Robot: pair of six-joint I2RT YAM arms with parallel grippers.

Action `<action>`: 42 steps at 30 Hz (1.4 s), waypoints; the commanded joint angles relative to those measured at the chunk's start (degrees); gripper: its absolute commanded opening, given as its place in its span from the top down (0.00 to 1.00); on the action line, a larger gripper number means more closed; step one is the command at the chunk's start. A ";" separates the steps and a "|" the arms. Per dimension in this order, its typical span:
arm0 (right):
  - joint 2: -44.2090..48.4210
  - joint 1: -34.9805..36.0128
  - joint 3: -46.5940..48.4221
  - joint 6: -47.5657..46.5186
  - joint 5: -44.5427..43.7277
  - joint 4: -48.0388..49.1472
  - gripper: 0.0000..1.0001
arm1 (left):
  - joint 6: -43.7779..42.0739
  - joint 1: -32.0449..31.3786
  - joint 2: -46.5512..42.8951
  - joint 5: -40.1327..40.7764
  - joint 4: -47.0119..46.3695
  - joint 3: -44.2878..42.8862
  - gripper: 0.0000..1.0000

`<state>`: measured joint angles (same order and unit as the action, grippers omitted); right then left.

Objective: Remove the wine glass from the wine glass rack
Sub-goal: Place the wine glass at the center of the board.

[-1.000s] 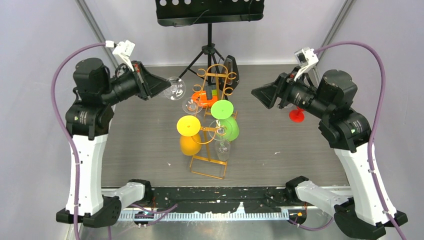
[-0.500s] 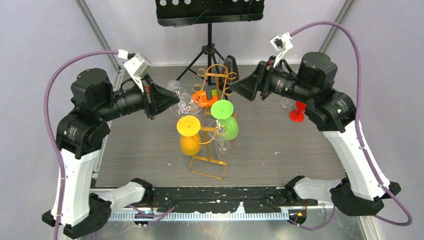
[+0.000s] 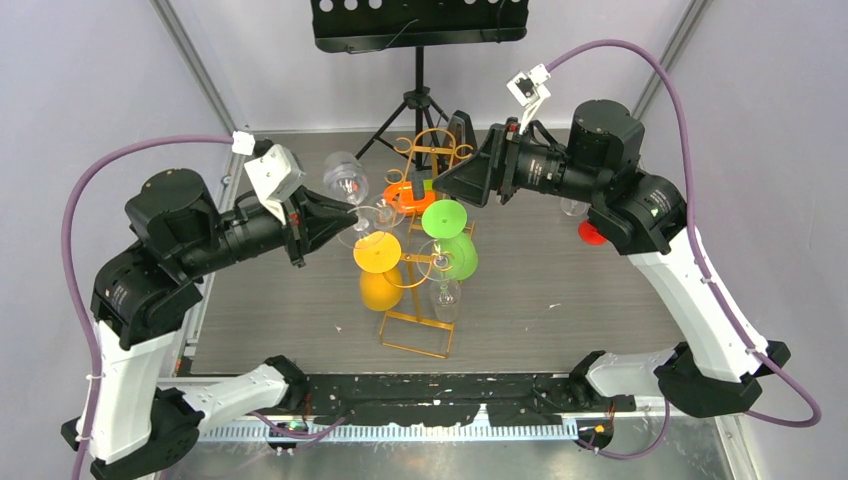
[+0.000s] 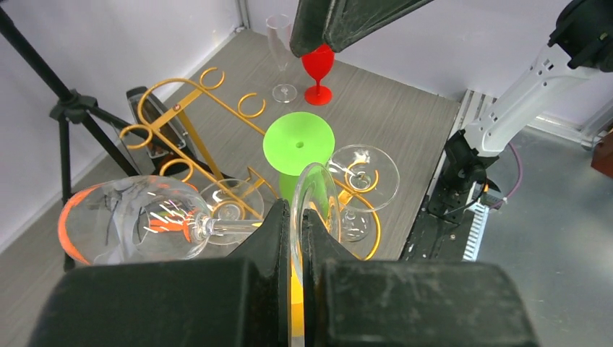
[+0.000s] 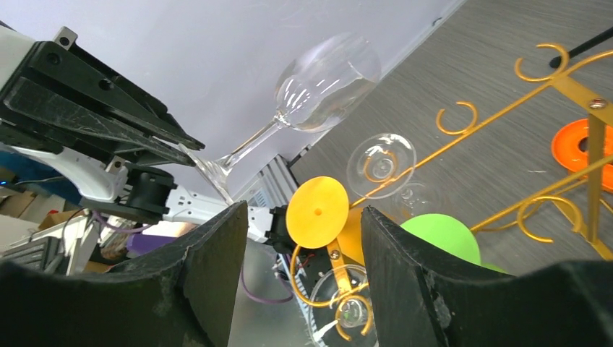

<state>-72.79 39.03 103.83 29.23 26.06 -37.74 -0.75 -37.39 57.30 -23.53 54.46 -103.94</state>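
Observation:
My left gripper [image 3: 338, 216] is shut on the foot of a clear wine glass [image 3: 345, 181] and holds it in the air just left of the gold wire rack [image 3: 415, 322]. In the left wrist view the glass's foot [image 4: 315, 199] is pinched between the fingers [image 4: 278, 238], with its bowl [image 4: 130, 220] pointing left. In the right wrist view the held glass [image 5: 325, 83] hangs apart from the rack [image 5: 506, 116]. My right gripper [image 3: 440, 186] is open and empty above the rack's far end; it also shows in the right wrist view [image 5: 303, 282].
The rack carries yellow [image 3: 377, 251] and green [image 3: 445, 218] glasses and clear ones [image 3: 446, 293]. A red glass [image 3: 592, 233] and a clear flute [image 3: 572, 208] stand on the table at the right. A black music stand [image 3: 420, 30] is behind.
My left arm swung forward and right with the clear glass, tilting its bowl up. My right arm moved left from the table's right side to above the rack.

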 commanded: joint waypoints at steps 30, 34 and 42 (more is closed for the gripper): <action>-8.14 7.61 -3.33 14.91 7.07 12.65 0.36 | -16.60 -24.47 4.04 27.62 -5.31 -0.93 1.00; -8.52 7.87 -4.49 15.41 7.28 13.19 0.36 | -17.31 -25.80 4.05 29.36 -5.56 -0.59 1.00; -9.61 8.85 -5.39 16.91 7.57 14.85 0.36 | -18.01 -26.99 4.22 30.85 -6.87 0.49 1.00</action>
<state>-81.84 46.74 98.41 44.60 32.18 -26.63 -16.21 -63.83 61.76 4.58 53.49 -103.24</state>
